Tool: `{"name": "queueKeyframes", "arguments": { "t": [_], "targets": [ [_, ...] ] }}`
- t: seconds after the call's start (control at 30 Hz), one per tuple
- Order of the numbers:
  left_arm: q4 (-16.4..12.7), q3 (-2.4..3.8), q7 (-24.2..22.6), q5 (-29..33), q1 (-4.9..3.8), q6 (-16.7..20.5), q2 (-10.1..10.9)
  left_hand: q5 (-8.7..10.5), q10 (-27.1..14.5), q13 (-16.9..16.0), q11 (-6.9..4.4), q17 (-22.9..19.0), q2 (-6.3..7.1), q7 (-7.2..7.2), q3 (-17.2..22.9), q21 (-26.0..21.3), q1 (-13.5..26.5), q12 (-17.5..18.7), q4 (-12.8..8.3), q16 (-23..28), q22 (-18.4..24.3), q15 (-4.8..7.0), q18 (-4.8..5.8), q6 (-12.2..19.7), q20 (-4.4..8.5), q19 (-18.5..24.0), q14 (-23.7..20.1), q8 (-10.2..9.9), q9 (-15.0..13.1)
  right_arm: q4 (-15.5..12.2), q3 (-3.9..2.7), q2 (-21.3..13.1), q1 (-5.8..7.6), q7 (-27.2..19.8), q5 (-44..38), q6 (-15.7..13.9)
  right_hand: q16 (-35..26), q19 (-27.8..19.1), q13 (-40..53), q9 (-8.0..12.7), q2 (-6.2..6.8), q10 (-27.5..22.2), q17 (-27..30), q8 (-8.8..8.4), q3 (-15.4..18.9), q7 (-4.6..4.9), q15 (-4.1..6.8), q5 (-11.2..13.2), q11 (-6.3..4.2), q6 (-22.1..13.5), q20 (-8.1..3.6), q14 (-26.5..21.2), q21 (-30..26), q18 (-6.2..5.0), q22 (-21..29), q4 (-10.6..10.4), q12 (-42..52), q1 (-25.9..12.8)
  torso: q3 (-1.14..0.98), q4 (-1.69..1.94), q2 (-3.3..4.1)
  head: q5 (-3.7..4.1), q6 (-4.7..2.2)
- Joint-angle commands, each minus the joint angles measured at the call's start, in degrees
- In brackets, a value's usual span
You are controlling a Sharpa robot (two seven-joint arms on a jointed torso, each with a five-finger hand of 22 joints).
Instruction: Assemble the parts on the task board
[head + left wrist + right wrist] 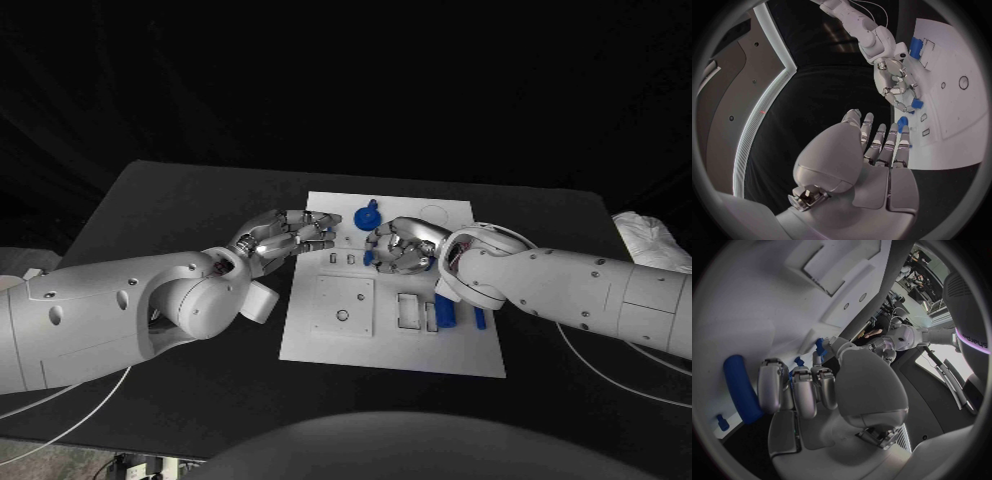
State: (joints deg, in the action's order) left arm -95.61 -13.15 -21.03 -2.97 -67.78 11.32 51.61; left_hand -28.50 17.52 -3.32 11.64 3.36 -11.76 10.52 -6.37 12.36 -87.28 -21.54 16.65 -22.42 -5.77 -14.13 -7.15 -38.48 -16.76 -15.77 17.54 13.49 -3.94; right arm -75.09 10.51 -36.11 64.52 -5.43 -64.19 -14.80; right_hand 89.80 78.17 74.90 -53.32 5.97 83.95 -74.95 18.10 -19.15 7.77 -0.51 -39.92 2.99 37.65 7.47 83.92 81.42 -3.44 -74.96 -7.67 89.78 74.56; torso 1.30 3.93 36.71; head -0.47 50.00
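Two white arms, glossy moulded shells, rounded bulky joints. Left arm [116, 310]: small dark screw holes dotting shell, boxy white block near wrist. Right arm [577, 290]: same dark screw dots, panel seams across forearm, blue part showing at wrist. Thin pale cables trailing off both arms. Left hand [281, 238] and right hand [404, 245]: silver metallic, segmented fingers, smooth grey-white domed backs, exposed metal fittings at knuckles. Purple band and lettering on dark grey body casing.
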Motion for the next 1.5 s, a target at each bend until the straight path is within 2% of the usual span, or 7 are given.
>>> {"name": "queueKeyframes", "arguments": {
  "t": [0.03, 0.13, 0.37, 0.63, 0.8, 1.17, 1.5],
  "targets": [
    [-0.1, 0.04, 0.02, -0.14, -0.02, -1.06, -0.1, 0.01, -0.03, -0.08, 0.33, 0.09, 0.06, 2.28, 0.4, 0.2, 0.33, -0.17, 0.05, -0.34, -0.09, 0.06, 0.71, 0.35, 0.08, -0.51, 0.47, 0.31, 0.05, 0.3, 0.03, -0.13, -0.06, -0.25, -0.83, 0.06, 0.2, -0.52, 15.1, 0.1, 0.04, 6.05, -15.05, -0.3, -0.21, 0.04, -0.46, 0.4, 0.34, -0.31, -0.09, 6.08, -0.34, 0.28, -10.82, 0.22, 0.22, -0.3, -0.01, 0.03, 0.0, -0.02, 0.0],
    [-0.12, 0.04, 0.07, -0.14, -0.02, -1.07, -0.1, 0.01, -0.03, -0.08, 0.33, 0.09, 0.06, 2.28, 0.4, 0.2, 0.33, -0.17, 0.05, -0.34, -0.09, 0.06, 0.71, 0.35, 0.08, -0.51, 0.47, 0.31, 0.05, 0.3, 0.03, -0.18, -0.06, -0.67, -0.84, -0.83, 0.2, -0.71, 15.1, 0.23, 0.02, 6.05, -15.05, -0.32, -0.28, 0.02, -0.47, 0.59, 0.34, -0.54, -0.07, 6.08, -0.48, 0.24, -10.76, 0.4, 0.22, -0.25, 0.0, 0.02, 0.0, -0.11, 0.0],
    [-0.09, 0.04, 0.08, -0.14, -0.01, -1.15, -0.16, 0.01, -0.03, -0.08, 0.33, 0.09, 0.06, 2.28, 0.4, 0.2, 0.33, -0.17, 0.05, -0.34, -0.09, 0.06, 0.71, 0.35, 0.08, -0.51, 0.47, 0.31, 0.05, -0.04, 0.02, -0.69, -0.08, -3.25, -0.83, -6.38, 0.2, -0.53, 15.1, 0.1, -0.08, 6.05, -15.05, 0.48, -0.55, -0.07, -0.45, -0.13, 0.27, -0.46, -0.06, 6.08, -0.35, 0.28, -10.84, 1.14, 0.22, 0.05, 0.0, -0.02, 0.02, -0.36, 0.0],
    [-0.01, 0.04, 0.17, -0.14, -0.01, -1.22, -0.22, 0.05, -0.06, -0.07, 0.38, 0.09, 0.07, 2.33, 0.4, 0.21, 0.39, -0.16, 0.08, -0.36, -0.09, 0.05, 0.71, 0.37, 0.08, -0.5, 0.45, 0.33, 0.05, -0.61, 0.02, -0.97, -0.08, -3.76, -1.06, -8.2, 0.2, -0.35, 15.1, 0.01, -0.03, 6.05, -15.05, 0.84, -0.51, -0.06, -0.43, -0.36, 0.27, -0.29, -0.06, 6.08, -0.22, 0.33, -10.9, 1.28, 0.22, -0.04, 0.0, 0.02, 0.01, -0.45, 0.0],
    [0.07, 0.04, 0.25, -0.14, 0.0, -1.26, -0.3, 0.05, -0.06, -0.07, 0.38, 0.09, 0.07, 2.33, 0.4, 0.21, 0.39, -0.16, 0.08, -0.36, -0.09, 0.05, 0.71, 0.37, 0.08, -0.5, 0.45, 0.33, 0.05, -0.65, 0.02, -0.99, -0.08, -2.71, -1.97, -7.03, 0.2, -0.69, 15.1, -0.02, -0.01, 6.05, -15.05, 0.97, -0.47, -0.05, -0.42, -0.3, 0.28, -0.26, -0.06, 6.08, -0.46, 0.24, -10.79, 1.33, 0.22, -0.11, 0.02, 0.03, -0.01, -0.38, 0.0],
    [0.23, 0.04, 0.39, -0.14, 0.02, -1.41, -0.59, 0.07, -0.06, -0.06, 0.43, 0.1, 0.07, 2.37, 0.41, 0.25, 0.44, -0.19, 0.09, -0.45, -0.1, 0.04, 0.72, 0.39, 0.07, -0.54, 0.5, 0.34, 0.06, -0.07, 0.03, -0.86, -0.11, -0.52, -2.79, -2.8, 0.2, -2.19, 15.1, 0.11, -0.42, 6.05, -15.05, 1.68, -0.49, -0.09, -0.5, 1.64, 0.32, -0.69, -0.01, 6.08, -1.57, -0.12, -10.29, 1.71, 0.22, -0.46, 0.04, 0.0, -0.03, -0.27, 0.0],
    [0.33, 0.04, 0.44, -0.31, 0.06, -1.46, -0.71, 0.07, -0.06, -0.06, 0.43, 0.1, 0.07, 2.37, 0.41, 0.25, 0.44, -0.19, 0.09, -0.45, -0.1, 0.04, 0.72, 0.39, 0.07, -0.54, 0.5, 0.34, 0.06, 0.05, 0.04, -0.69, -0.21, -0.2, -2.86, -1.66, 0.2, -3.85, 15.1, 0.45, -0.58, 6.05, -15.05, 1.99, -0.6, -0.14, -0.58, 2.36, 0.35, -0.92, 0.06, 6.08, -2.81, -0.49, -9.77, 1.93, 0.22, -0.72, -0.01, 0.05, 0.0, -0.21, 0.0]
  ]
}}
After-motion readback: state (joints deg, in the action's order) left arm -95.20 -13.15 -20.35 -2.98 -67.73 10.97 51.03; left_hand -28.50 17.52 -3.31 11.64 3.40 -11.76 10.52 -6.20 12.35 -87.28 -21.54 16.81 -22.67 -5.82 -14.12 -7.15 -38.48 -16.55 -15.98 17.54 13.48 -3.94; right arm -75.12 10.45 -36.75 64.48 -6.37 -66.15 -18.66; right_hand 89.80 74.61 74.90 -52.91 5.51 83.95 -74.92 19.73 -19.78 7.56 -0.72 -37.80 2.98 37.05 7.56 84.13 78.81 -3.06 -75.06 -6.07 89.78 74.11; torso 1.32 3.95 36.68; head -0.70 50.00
